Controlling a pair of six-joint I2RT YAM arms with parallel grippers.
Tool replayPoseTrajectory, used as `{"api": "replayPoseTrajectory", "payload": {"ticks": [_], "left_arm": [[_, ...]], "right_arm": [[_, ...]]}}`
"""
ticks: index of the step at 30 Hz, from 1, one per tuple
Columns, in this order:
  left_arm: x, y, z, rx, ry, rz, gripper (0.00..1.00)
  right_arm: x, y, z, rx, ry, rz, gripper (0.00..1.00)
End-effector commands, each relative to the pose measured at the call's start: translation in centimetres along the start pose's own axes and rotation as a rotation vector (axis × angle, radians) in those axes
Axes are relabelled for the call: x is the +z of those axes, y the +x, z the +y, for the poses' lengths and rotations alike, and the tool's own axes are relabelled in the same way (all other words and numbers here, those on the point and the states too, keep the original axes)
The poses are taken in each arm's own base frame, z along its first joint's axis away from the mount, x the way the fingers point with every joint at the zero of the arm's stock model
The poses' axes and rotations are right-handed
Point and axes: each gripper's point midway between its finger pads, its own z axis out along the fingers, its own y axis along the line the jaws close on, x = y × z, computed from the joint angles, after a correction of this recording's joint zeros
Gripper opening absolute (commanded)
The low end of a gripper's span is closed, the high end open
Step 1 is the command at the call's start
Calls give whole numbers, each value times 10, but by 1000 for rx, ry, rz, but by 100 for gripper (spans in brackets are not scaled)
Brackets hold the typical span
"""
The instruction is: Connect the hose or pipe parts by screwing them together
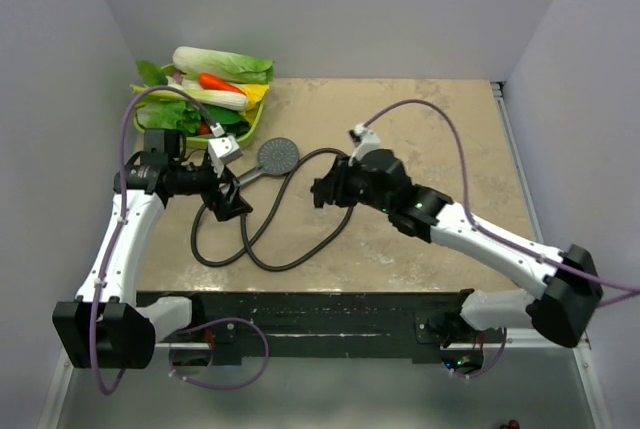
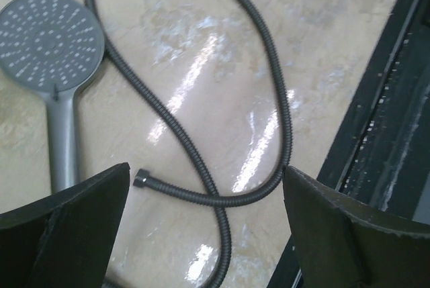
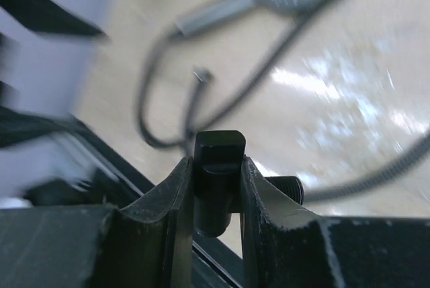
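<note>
We see a beige, marbled table [image 1: 330,109]. In its far left corner sits a green tray [image 1: 252,127] heaped with vegetables [image 1: 222,64]. Towards the middle a grey shower head [image 1: 278,155] lies face up, with a dark hose [image 2: 228,201] looped across the surface towards the near edge.

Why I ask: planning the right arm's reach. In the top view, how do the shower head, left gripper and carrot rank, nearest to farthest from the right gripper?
1. Shower head, just up-left of the right gripper, which holds a small black object.
2. Left gripper, farther left.
3. Carrot, in the far-left vegetable tray.
</note>
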Motion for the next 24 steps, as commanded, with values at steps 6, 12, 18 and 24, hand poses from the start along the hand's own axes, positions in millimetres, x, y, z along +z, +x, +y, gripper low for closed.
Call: {"api": "replayPoseTrajectory", "payload": {"ticks": [6,12,18,24], "left_arm": [[-2,-60,-56,210,193,-341,99],[-10,-97,-70,267,204,-457,99],[4,-99,-70,324,134,-455,98],[2,-103,-57,404,37,-451,97]], "right_arm": [[-76,-111,84,590,-715,-469,0],[-88,-126,95,802,-922,-556,0],[-92,-126,108,968,-1040,-576,0],[-83,-105,124,1060,-1091,-527,0]]}}
